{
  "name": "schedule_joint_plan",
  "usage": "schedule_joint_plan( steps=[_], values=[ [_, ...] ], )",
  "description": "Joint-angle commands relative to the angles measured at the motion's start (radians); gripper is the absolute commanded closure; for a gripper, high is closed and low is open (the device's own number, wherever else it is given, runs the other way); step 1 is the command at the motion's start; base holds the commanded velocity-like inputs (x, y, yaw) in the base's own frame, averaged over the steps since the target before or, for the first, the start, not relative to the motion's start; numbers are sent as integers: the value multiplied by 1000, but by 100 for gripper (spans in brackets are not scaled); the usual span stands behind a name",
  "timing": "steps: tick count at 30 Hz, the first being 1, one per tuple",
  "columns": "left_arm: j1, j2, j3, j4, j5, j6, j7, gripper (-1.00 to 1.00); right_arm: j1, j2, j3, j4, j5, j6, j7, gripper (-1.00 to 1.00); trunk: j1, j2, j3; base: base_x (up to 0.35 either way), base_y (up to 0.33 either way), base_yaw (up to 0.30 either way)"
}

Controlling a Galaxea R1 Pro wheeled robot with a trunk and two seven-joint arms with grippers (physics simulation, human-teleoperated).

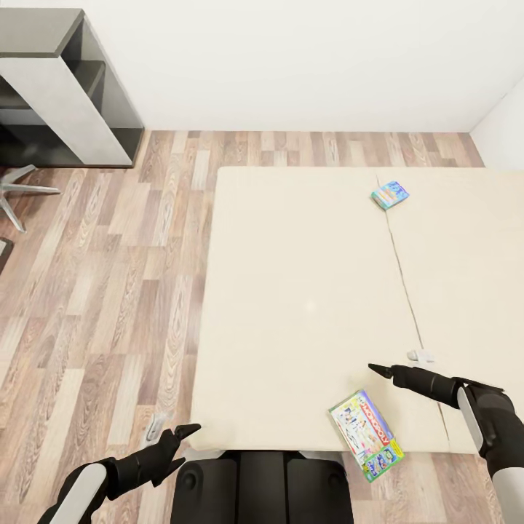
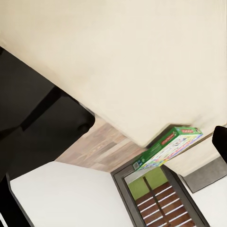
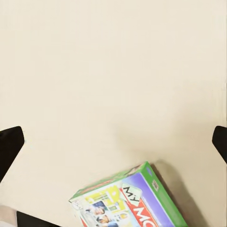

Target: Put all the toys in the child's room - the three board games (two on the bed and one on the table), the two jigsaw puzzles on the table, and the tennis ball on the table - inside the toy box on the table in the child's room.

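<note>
Two board games are lying on the bed [image 1: 306,291], so that part of the task is, by judgement, not yet begun: neither is being held and neither is anywhere near a toy box. The bed is taking up about a third of the head view, a plain beige mattress with a seam running down its right part. The Monopoly box [image 1: 365,434] is sitting at the near edge of the mattress, turned at an angle, with one corner reaching over the edge; its green side is showing in the left wrist view [image 2: 168,145] and its printed lid in the right wrist view [image 3: 130,202]. The blue box [image 1: 390,195] is resting far up the mattress, beside the seam and well apart from the first. The right gripper [image 1: 382,372] is hovering over the mattress near the Monopoly box, apart from it, with its fingers spread wide and nothing between them, judging by the dark tips at either edge of the right wrist view. The left gripper [image 1: 178,437] is hanging low over the wood floor [image 1: 109,291] just beside the near left corner of the bed, holding nothing; whether its fingers are wide or narrow cannot be told. The dark shelf unit [image 1: 65,87] is being cut off at the far left edge, and the lettering on the blue box is too small to read
</note>
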Motion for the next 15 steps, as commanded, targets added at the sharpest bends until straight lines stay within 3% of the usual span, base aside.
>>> schedule_joint_plan(
  steps=[1,15],
  values=[
    [0,0,2,0,-6,5,-7,-100,0,0,-2,-1,0,8,4,-100,1,-1,-1,0,208,0],
    [0,0,2,0,-6,5,-7,-100,0,0,-2,-1,0,8,4,-100,1,-1,-1,0,250,0]
  ],
)
